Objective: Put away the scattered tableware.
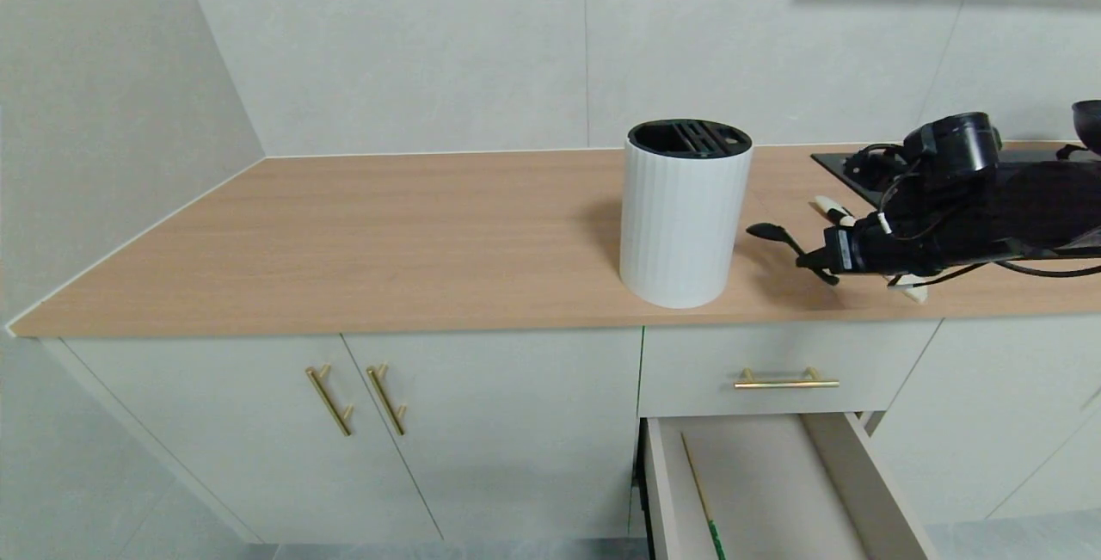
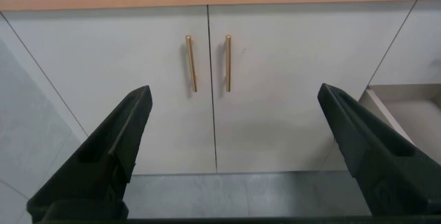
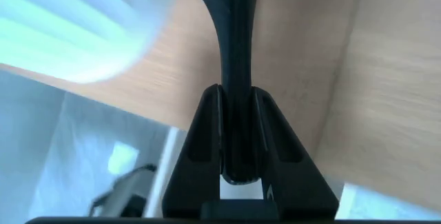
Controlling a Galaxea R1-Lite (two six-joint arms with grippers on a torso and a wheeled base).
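A white ribbed utensil holder (image 1: 684, 216) with a black slotted top stands on the wooden counter (image 1: 387, 233). Just to its right, my right gripper (image 1: 817, 266) hovers low over the counter, shut on the handle of a black utensil (image 1: 771, 234) that points toward the holder. The right wrist view has that gripper (image 3: 234, 134) clamped on the black utensil's handle (image 3: 233, 58), with the holder (image 3: 89, 24) close beside it. A white-and-black utensil (image 1: 833, 210) lies on the counter behind the arm. My left gripper (image 2: 234, 148) hangs open below the counter, facing the cabinet doors.
A black stovetop (image 1: 847, 169) sits at the counter's back right. Below the holder a drawer (image 1: 774, 491) is pulled open with a thin chopstick (image 1: 701, 491) inside. Two cabinet doors with gold handles (image 2: 209, 62) are shut. The other end of the white-and-black utensil shows under the right arm.
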